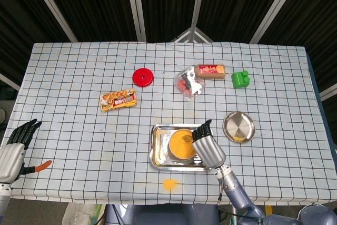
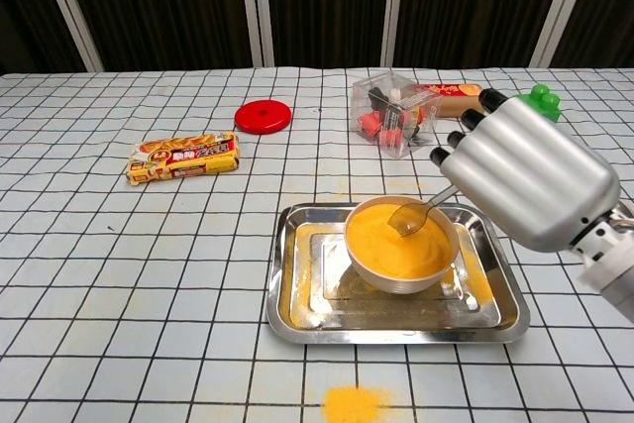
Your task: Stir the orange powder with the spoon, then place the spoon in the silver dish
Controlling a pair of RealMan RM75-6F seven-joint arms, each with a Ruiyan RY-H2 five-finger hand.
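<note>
A bowl of orange powder (image 2: 398,243) (image 1: 182,144) sits inside a steel tray (image 2: 297,309) (image 1: 156,157). My right hand (image 2: 530,177) (image 1: 208,148) grips a clear plastic spoon (image 2: 414,215), whose bowl is just above or touching the powder at the bowl's right side. The round silver dish (image 1: 239,127) lies to the right of the tray and holds some orange powder; in the chest view it is hidden behind my right hand. My left hand (image 1: 12,151) hovers at the table's left edge with its fingers spread and empty.
Spilled orange powder (image 2: 354,404) (image 1: 169,184) lies in front of the tray. Further back are a snack pack (image 2: 184,157), a red lid (image 2: 263,116), a clear packet (image 2: 393,114), a brown packet (image 1: 210,70) and a green block (image 1: 240,79). The orange-tipped thing at my left hand is its thumb.
</note>
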